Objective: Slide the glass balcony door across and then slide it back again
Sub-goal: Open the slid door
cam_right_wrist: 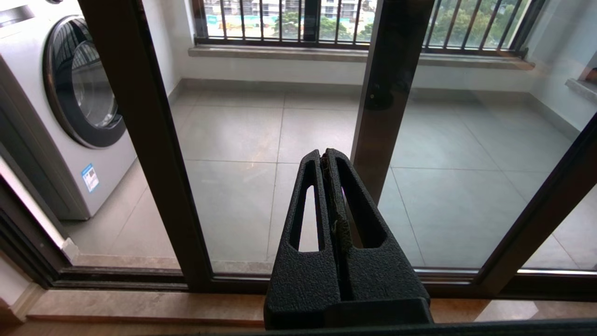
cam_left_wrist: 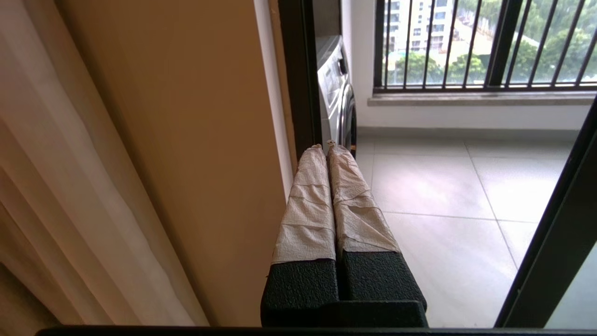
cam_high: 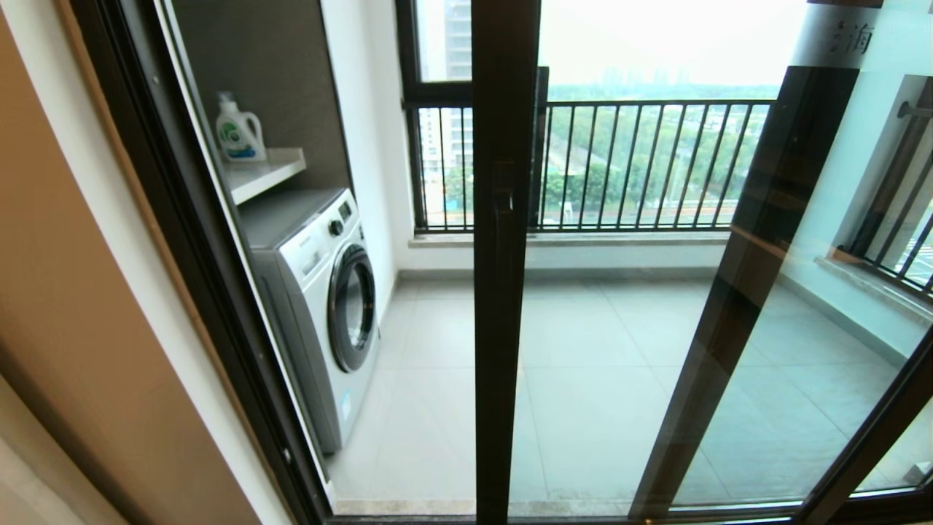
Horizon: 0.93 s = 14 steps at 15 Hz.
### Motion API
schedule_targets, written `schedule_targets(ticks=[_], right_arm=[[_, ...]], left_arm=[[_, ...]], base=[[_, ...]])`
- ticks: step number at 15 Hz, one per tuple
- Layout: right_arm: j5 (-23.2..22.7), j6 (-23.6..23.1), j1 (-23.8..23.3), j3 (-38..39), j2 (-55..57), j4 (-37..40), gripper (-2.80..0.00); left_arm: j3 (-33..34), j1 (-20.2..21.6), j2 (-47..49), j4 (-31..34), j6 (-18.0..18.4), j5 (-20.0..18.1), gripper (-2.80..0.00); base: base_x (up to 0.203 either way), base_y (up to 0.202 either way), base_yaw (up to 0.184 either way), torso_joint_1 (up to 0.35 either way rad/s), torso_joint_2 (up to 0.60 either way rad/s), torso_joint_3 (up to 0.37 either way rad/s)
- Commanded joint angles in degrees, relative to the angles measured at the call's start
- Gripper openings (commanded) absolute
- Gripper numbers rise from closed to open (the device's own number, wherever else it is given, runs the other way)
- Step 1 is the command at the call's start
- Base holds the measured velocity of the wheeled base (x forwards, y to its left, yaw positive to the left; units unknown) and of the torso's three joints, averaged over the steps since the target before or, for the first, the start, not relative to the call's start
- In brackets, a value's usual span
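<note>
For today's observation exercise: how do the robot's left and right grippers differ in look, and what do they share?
1. The left gripper has fingers wrapped in pale crinkled tape; the right gripper has bare black textured fingers.
2. The right gripper's fingers have long slots cut through; the left gripper's show none.
3. The left gripper points at the black frame at the edge of the doorway; the right gripper faces the glass balcony door.
Both are shut and hold nothing.

Frosted strip [cam_high: 838, 36] atop glass balcony door [cam_high: 503, 219]: pale characters, not legible. Detergent bottle [cam_high: 239, 133]: green round logo, unreadable. Washing machine [cam_high: 321, 292]: blue sticker [cam_right_wrist: 90, 177], possibly an energy label.
</note>
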State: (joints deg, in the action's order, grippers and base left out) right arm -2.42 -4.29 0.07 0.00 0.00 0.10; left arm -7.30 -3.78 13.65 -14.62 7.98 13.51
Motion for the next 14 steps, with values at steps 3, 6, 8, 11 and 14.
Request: schedule_targets(ticks=[3,6,8,11,14], right_arm=[[-0.05,-0.02,0.01,0.18,-0.09,-0.01,-2.8],[-0.05,-0.02,0.01,0.18,-0.09,-0.01,-2.8],[-0.05,-0.02,0.01,0.18,-0.09,-0.01,-2.8],[-0.05,-0.02,0.01,0.18,-0.09,-0.01,-2.8],[-0.05,-0.02,0.01,0.18,-0.09,-0.01,-2.8]], left_arm=[[6.15,3.01,-14.02,10.27,-6.96,-12.79,-2.8],[6.62,3.48,-13.56,13.75,-4.32,-15.57,-2.8],[7.21,3.52,-13.57,14.62,-3.85,-14.49,-2.8],[7.12,3.52,-13.57,14.62,-6.49,-14.12,-2.8],[7.21,3.52,-13.57,14.53,-6.58,-14.12,-2.8]], base=[[0.0,0.0,0.0,0.0,0.0,0.0],[0.0,0.0,0.0,0.0,0.0,0.0],[0.0,0.0,0.0,0.0,0.0,0.0],[0.0,0.0,0.0,0.0,0.0,0.0],[0.0,0.0,0.0,0.0,0.0,0.0]])
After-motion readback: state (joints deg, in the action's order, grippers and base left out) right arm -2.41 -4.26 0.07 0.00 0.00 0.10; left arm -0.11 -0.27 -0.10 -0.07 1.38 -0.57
